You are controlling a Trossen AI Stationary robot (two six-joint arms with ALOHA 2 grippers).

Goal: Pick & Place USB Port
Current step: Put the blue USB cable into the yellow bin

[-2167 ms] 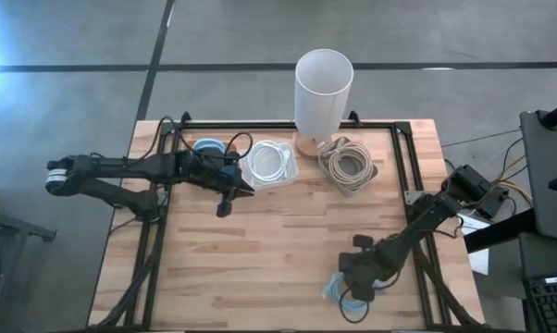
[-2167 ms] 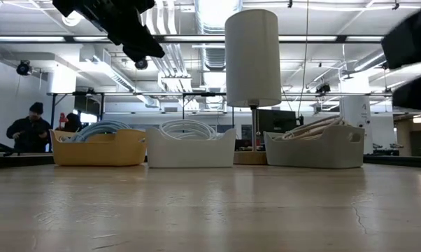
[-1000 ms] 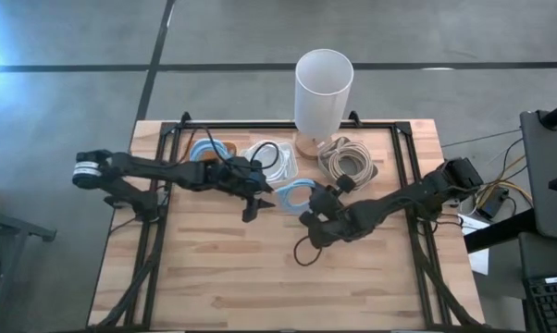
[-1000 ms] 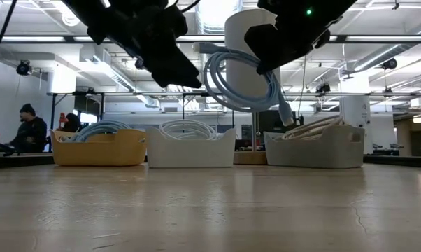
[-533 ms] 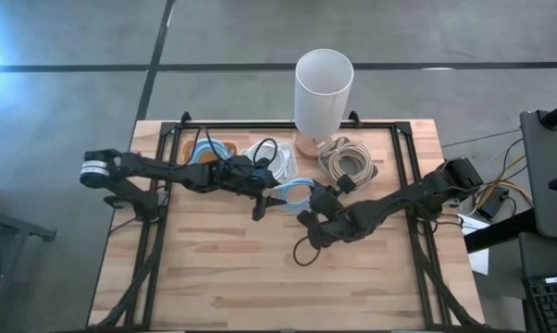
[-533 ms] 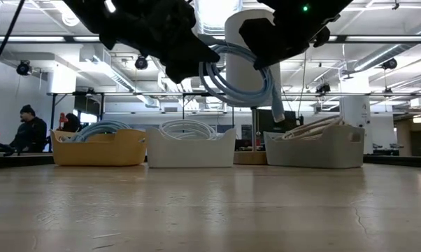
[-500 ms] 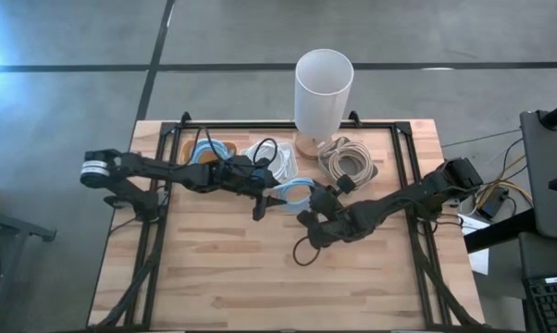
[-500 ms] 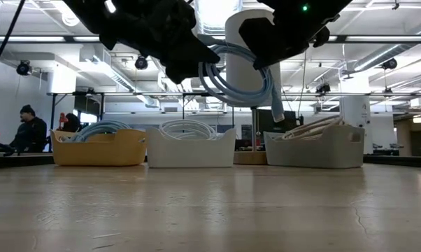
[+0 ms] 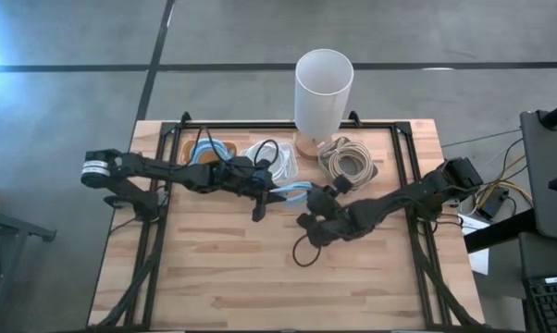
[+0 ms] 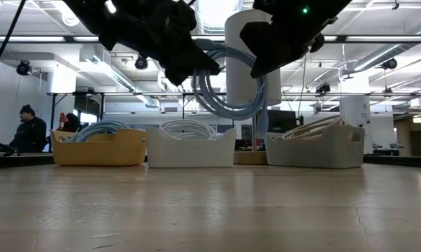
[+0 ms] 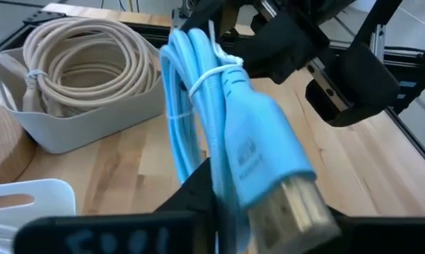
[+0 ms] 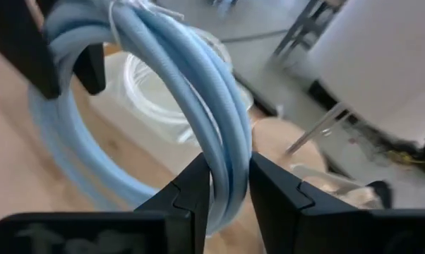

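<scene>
A light blue coiled cable [image 9: 293, 191] with a blue plug [image 11: 269, 162] hangs in the air between my two grippers, over the middle of the table. My left gripper [image 9: 265, 197] is at the coil's left side and shut on it. My right gripper [image 9: 314, 202] is at the coil's right side, also shut on it. In the low view the coil [image 10: 224, 87] hangs clear of the table top, one end [image 10: 259, 129] dangling below it. My left gripper has the coil's strands [image 11: 216, 152] between its fingers, right beside the plug. One finger [image 11: 195, 194] shows against the strands; the plug hides the other. It comes level from the table's left, and the coil is lifted clear. My right gripper pinches several strands of the coil [image 12: 226, 159] between its two fingers [image 12: 191, 190], lying across them. It reaches in from the table's right side. The coil is lifted clear and loops away toward my left gripper [image 12: 50, 49].
Three bins stand along the far edge: a yellow one [image 9: 204, 151] with blue cables, a white one [image 9: 269, 162] with white cables, a pale one [image 9: 346, 162] with beige cables. A tall white cylinder [image 9: 323, 88] stands behind them. People show in the room beyond.
My left gripper has moved a little toward the table's right, up to the coil, and now has its strands between its fingers. The coil, lifted off the table by my right gripper, has swung toward my left gripper and hangs higher, one end dangling.
</scene>
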